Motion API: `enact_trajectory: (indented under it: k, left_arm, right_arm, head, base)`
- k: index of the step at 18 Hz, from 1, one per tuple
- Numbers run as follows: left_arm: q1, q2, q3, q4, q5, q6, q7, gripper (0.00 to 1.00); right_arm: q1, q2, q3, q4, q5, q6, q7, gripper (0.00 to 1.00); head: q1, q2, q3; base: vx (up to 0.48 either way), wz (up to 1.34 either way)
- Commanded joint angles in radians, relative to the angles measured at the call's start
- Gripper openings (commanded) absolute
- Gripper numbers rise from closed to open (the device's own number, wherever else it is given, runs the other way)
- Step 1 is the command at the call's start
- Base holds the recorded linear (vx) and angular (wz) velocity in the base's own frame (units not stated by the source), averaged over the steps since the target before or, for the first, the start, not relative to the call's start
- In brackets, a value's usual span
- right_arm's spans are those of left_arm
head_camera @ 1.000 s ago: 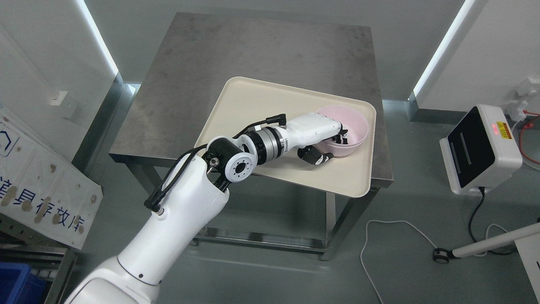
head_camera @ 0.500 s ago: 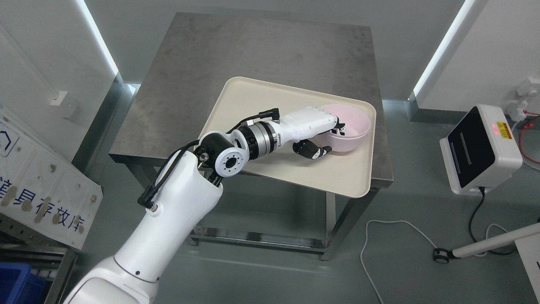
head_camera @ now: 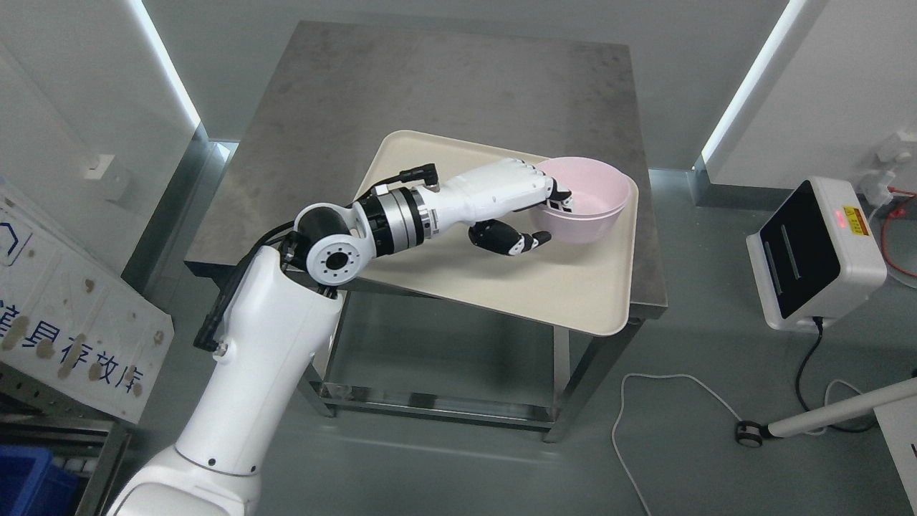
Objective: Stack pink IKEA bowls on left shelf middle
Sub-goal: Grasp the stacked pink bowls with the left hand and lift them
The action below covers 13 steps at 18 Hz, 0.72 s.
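Two nested pink bowls hang tilted above the right end of the cream tray (head_camera: pixel 430 165). My left hand (head_camera: pixel 548 215) is shut on their near rim, with fingers (head_camera: pixel 562 197) inside the bowls and the thumb under their outer wall. The left arm reaches in from the lower left across the tray. The right arm does not show.
The tray lies on a grey metal table (head_camera: pixel 401 86), overhanging its front edge. A white device with a black screen (head_camera: pixel 809 251) stands on the floor to the right, with cables. A printed board (head_camera: pixel 64 315) and a blue bin (head_camera: pixel 29 480) are at the lower left.
My left hand has lifted the pink bowls off the tray and carried them up and slightly back. The elbow has swung to the left.
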Motion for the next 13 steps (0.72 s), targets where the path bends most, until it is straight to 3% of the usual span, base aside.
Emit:
enact_trajectory:
  k: [1, 4, 13]
  left_arm:
    - [0.123, 0.017, 0.365, -0.137, 0.137, -0.167, -0.115, 0.0]
    - [0.197, 0.017, 0.377, -0.222, 0.197, -0.235, -0.131, 0.01]
    - [0.343, 0.017, 0.409, -0.223, 0.231, -0.235, -0.131, 0.02]
  right_arm:
    - [0.029, -0.017, -0.011, -0.034, 0.0, -0.001, 0.001, 1.0]
    - [0.029, -0.017, -0.011, -0.034, 0.0, -0.001, 0.001, 1.0]
    - [0.029, -0.017, -0.012, -0.034, 0.0, -0.001, 0.001, 1.0]
  head:
    - [0.0, 0.0, 0.0]
    - [0.0, 0.0, 0.0]
    - [0.0, 0.0, 0.0]
  base:
    - [0.0, 0.0]
    - [0.0, 0.0]
    - [-0.007, -0.01]
